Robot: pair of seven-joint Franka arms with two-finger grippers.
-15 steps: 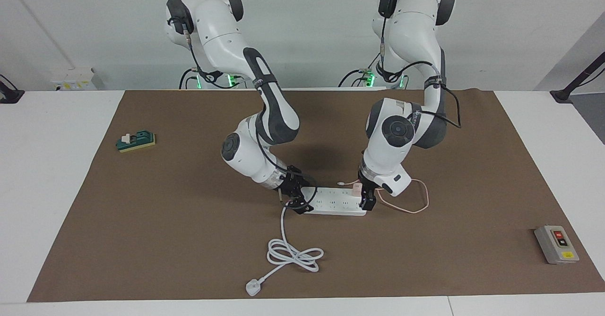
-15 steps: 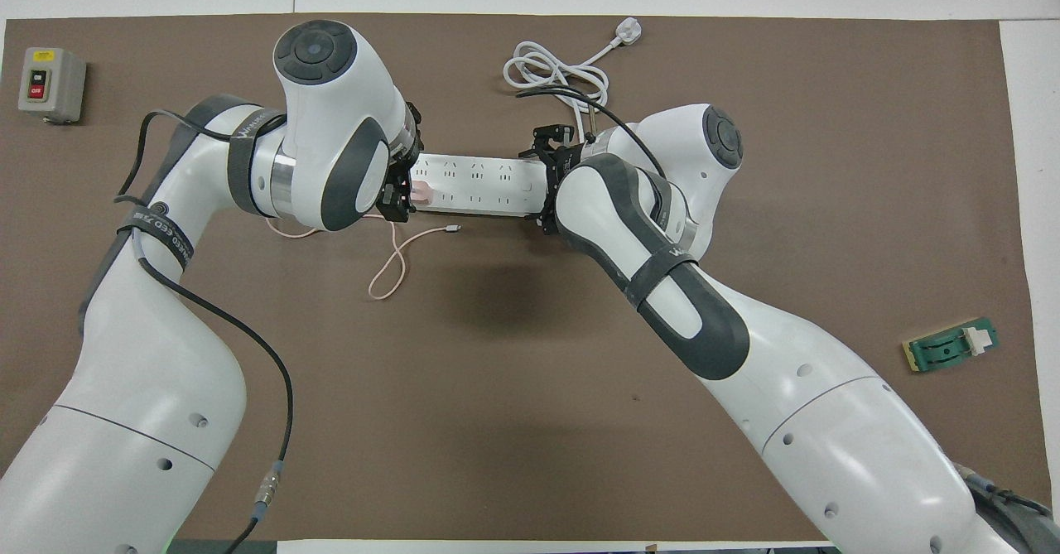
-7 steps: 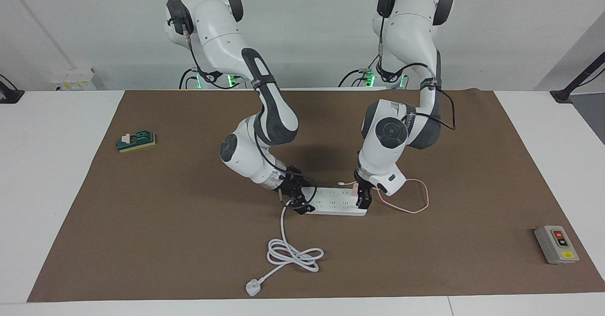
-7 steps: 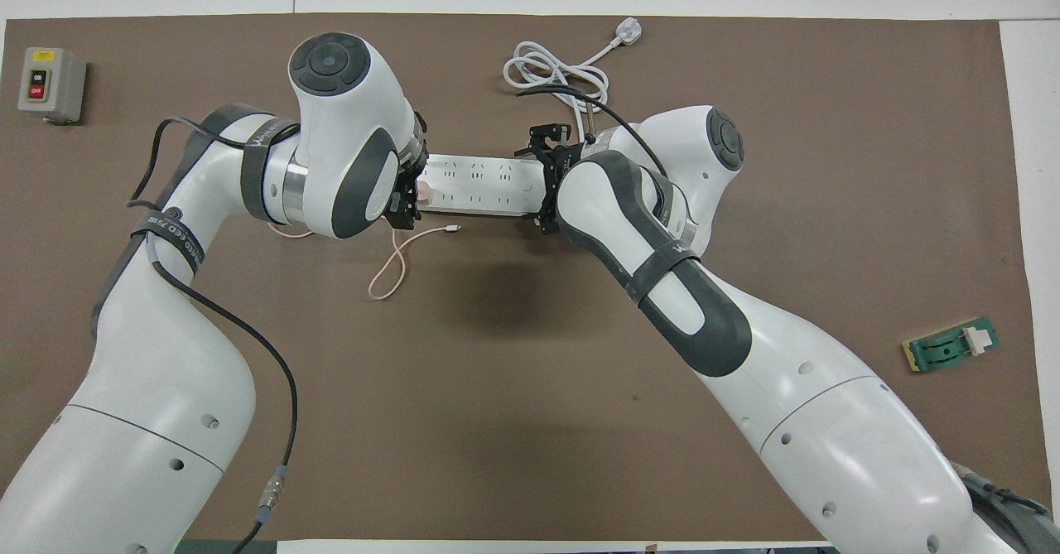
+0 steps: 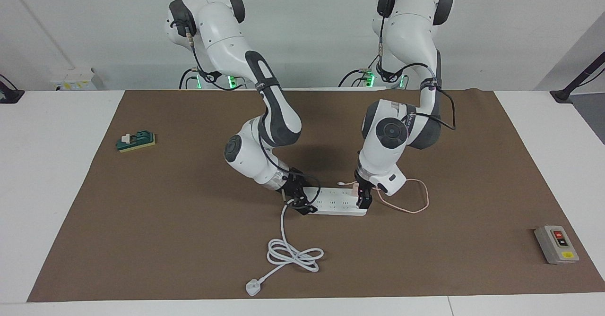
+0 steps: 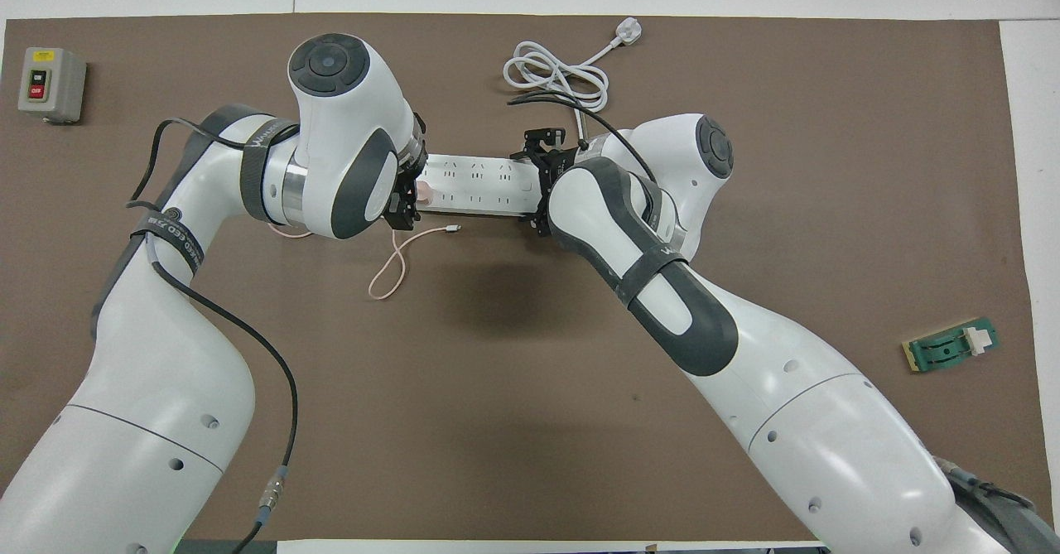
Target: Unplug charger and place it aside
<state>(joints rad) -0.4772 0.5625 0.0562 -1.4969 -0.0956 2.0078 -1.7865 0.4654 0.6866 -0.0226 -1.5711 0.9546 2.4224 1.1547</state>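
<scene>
I am at the grasping step: my left gripper is down at the small pale-pink cube-shaped charger, which sits plugged into the white multi-socket power strip at the end toward my left arm. Its jaws stand wide on either side of the pink cube and have not closed on it. My right gripper is at the strip's other end, where the thick white cord leaves it; whether it is clamped there I cannot tell. The charger's thin pink cable loops on the brown mat beside the strip.

Next I judge I must close the left jaws squarely on the cube and pull straight up, with the strip held down so it does not lift too.

Compared with a second ago, my left gripper has barely moved, and the right arm has shifted slightly; the strip and cable lie as they did.
</scene>
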